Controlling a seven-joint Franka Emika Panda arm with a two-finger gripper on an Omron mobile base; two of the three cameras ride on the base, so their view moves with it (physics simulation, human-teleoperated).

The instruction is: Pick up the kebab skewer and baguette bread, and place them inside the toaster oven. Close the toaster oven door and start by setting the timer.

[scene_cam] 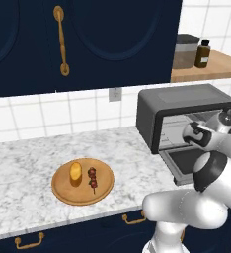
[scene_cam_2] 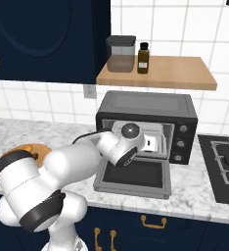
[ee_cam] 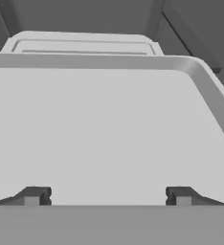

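Note:
The kebab skewer and the golden baguette bread lie side by side on a round wooden plate on the marble counter, left of the arm. The dark grey toaster oven stands to the right, with its door dropped flat open. My hand reaches into the oven mouth, well away from the plate. In the hand view my gripper is open and empty, its tips just above the pale metal tray inside the oven.
Knobs sit on the right of the oven's front. Above the oven a wooden shelf carries a jar and a brown bottle. A stove top lies to the right. Dark blue cabinets hang above the counter.

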